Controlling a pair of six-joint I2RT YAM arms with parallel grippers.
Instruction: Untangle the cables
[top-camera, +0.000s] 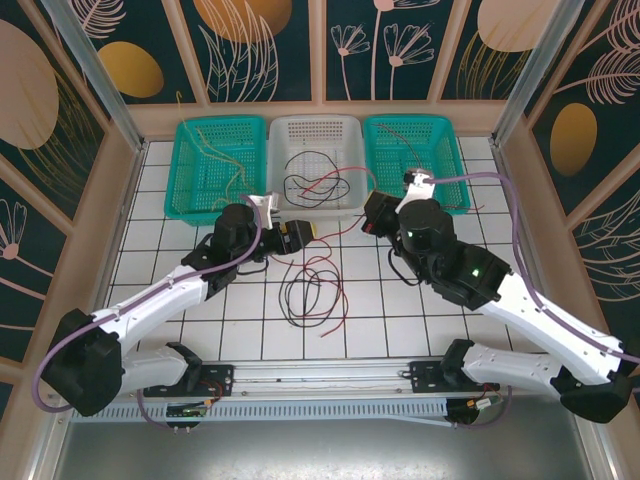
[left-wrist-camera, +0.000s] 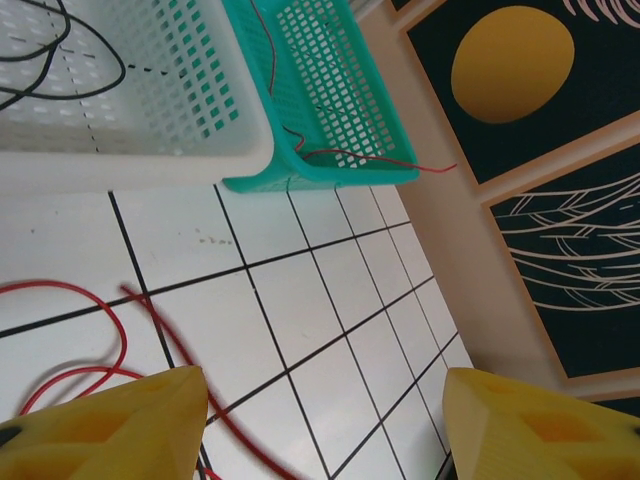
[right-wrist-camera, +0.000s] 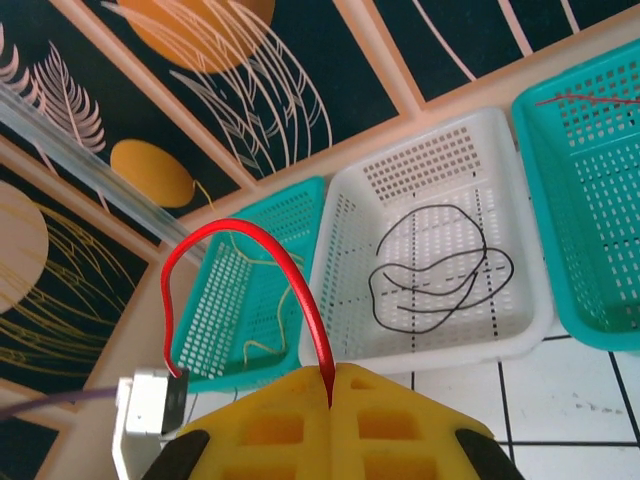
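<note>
The right gripper is clamped shut on a red cable that arches up out of its grip, while the left gripper hangs with jaws apart over the tiled surface. A loose tangle of red and black cables lies there near the middle, and one black cable sits in the white basket.
</note>
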